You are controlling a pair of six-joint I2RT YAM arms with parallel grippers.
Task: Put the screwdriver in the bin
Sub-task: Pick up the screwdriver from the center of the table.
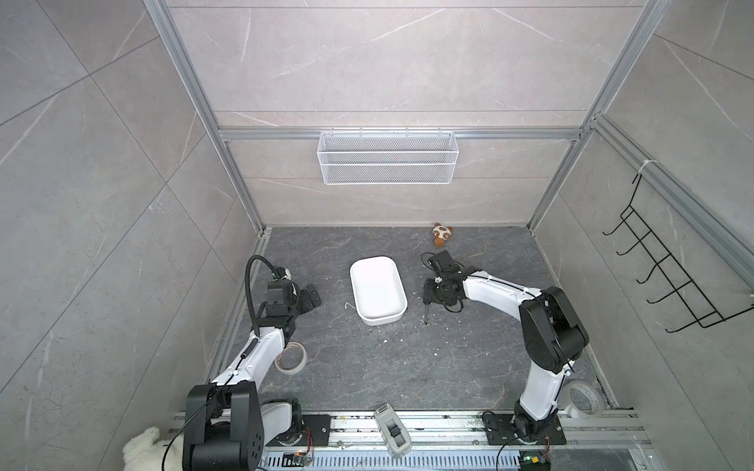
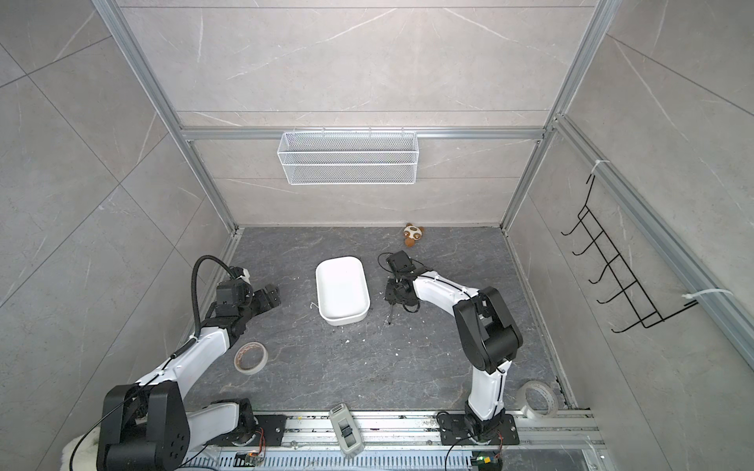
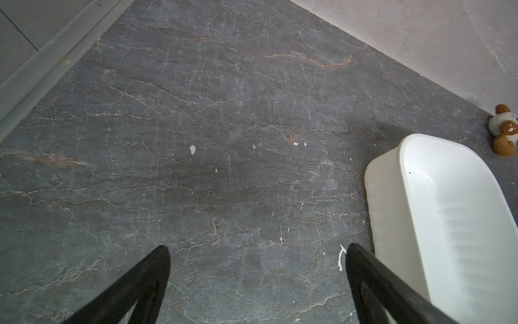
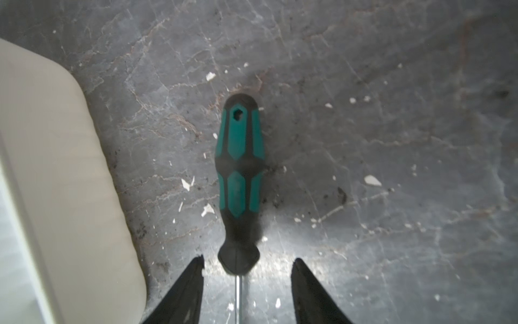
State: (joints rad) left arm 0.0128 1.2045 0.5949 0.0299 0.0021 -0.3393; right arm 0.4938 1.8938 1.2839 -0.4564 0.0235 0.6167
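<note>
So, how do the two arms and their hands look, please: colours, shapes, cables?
Both arms have smooth white links and bulky black joint housings. The left arm carries a thick black ribbed hose in a loop; the right arm has a thin black cable along its white link. The left hand and right hand each have two black, tapering, pointed fingers.

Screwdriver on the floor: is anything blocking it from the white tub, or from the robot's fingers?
Nothing visible. The screwdriver lies beside the bin, only bare flecked floor between them; the bin's low wall is all it must clear. The right gripper has its fingers open either side of the handle's shaft end.
</note>
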